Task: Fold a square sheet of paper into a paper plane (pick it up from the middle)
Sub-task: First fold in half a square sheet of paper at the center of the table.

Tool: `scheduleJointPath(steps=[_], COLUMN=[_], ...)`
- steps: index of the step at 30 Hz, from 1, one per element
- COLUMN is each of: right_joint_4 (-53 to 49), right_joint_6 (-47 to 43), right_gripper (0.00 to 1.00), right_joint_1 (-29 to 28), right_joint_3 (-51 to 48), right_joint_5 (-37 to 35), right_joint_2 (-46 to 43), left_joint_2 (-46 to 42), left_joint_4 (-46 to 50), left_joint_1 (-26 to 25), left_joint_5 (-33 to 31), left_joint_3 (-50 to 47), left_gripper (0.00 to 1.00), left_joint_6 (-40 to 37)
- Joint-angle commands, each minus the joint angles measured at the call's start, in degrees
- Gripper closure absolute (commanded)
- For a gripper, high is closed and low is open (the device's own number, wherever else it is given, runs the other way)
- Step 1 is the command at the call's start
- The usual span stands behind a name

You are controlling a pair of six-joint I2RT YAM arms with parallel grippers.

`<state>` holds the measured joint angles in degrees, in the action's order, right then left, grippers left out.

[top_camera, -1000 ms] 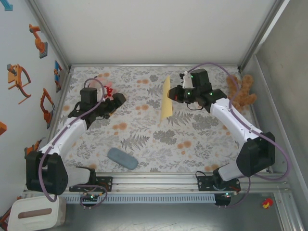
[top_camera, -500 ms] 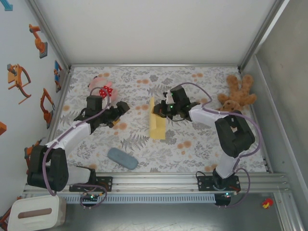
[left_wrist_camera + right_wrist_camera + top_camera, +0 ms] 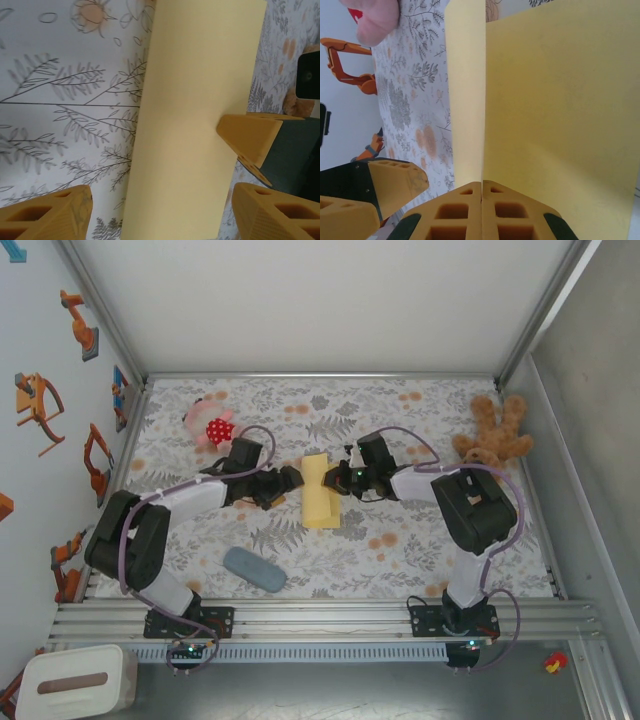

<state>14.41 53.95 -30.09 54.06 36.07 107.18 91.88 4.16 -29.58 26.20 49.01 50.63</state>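
The square sheet of paper [image 3: 320, 495] lies in the middle of the floral table, folded into a narrow yellow oblong. My right gripper [image 3: 338, 478] is at its right edge. In the right wrist view that gripper [image 3: 481, 182] is shut on the paper [image 3: 560, 100], with both layers meeting at the pinched edge. My left gripper [image 3: 285, 480] sits just left of the sheet. In the left wrist view it [image 3: 162, 200] is open, its fingers [image 3: 45, 215] straddling the paper [image 3: 195, 100]. The right gripper's fingertip [image 3: 250, 135] shows at the paper's edge.
A brown teddy bear [image 3: 492, 443] sits at the back right. A pink soft toy with a red dotted bow [image 3: 212, 425] lies at the back left. A grey-blue oblong pad [image 3: 254, 569] rests near the front left. Metal frame rails border the table.
The right gripper brought the paper from the back centre down to the table's middle. The left gripper swung right, from near the pink toy to the paper's left edge.
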Motion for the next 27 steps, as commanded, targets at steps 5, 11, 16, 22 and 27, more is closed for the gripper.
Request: scheduleJointPath(steps=[5, 11, 16, 22, 27], right_joint_4=[-3.3, -2.7, -2.6, -2.5, -2.7], right_joint_6=[-5.5, -5.9, -5.9, -5.9, -5.8], right_gripper=[1.00, 1.00, 1.00, 1.00, 1.00], right_joint_1=[0.6, 1.2, 1.7, 1.8, 1.9], right_joint_3=[-0.5, -1.1, -1.2, -1.2, -1.2], right_joint_5=[-2.7, -2.7, -2.0, -1.5, -1.3], right_joint_2=[0.5, 0.7, 1.1, 1.6, 2.0], left_joint_2=[7.0, 10.6, 12.3, 13.9, 15.2], left_joint_4=[5.5, 8.8, 8.3, 7.8, 8.2], left_joint_1=[-3.9, -6.8, -7.6, -7.7, -7.7], left_joint_5=[-4.8, -12.4, -13.5, -12.5, -12.3], left_joint_3=[8.0, 10.6, 11.4, 13.1, 14.5], left_gripper=[0.36, 0.48, 0.50, 0.50, 0.51], left_joint_6=[-2.0, 0.0, 0.4, -0.1, -0.5])
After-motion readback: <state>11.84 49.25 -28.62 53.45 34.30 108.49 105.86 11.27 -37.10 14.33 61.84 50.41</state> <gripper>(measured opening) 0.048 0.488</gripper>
